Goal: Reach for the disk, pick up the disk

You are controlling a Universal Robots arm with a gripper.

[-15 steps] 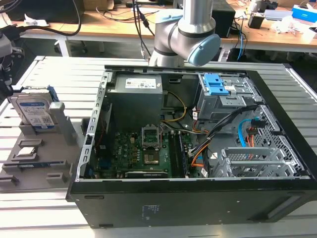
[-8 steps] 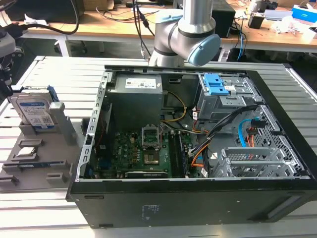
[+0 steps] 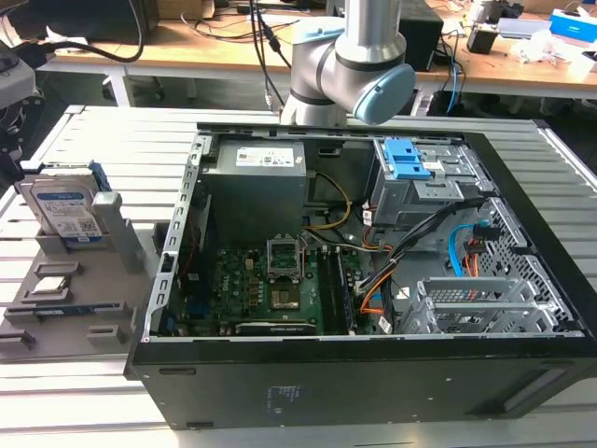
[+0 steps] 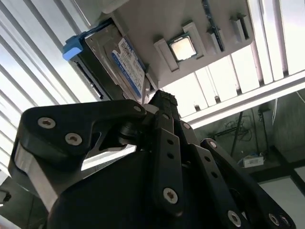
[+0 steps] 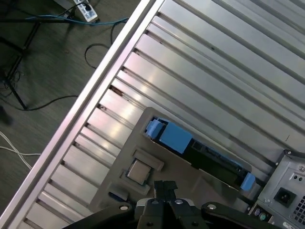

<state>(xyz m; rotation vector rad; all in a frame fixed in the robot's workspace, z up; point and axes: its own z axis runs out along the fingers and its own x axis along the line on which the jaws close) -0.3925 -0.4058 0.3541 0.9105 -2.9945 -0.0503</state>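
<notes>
The disk (image 3: 63, 211) stands on edge in a slot of the grey holder (image 3: 103, 308) at the exterior view's left, its white-and-blue label facing forward. In the second wrist view the disk (image 4: 114, 64) shows its label and a blue rail corner. The first wrist view looks down on the disk's (image 5: 177, 138) blue rail and dark top edge. My gripper (image 5: 165, 187) hangs above the holder, apart from the disk, with its black fingers (image 4: 162, 102) pressed together on nothing. The arm (image 3: 353, 65) rises at the back of the exterior view.
A small square silver chip (image 5: 138, 171) lies in a recess of the holder beside the disk. An open computer case (image 3: 373, 261) takes up the middle of the slatted metal table (image 3: 121, 131). The table's edge (image 5: 95, 86) borders a floor with cables.
</notes>
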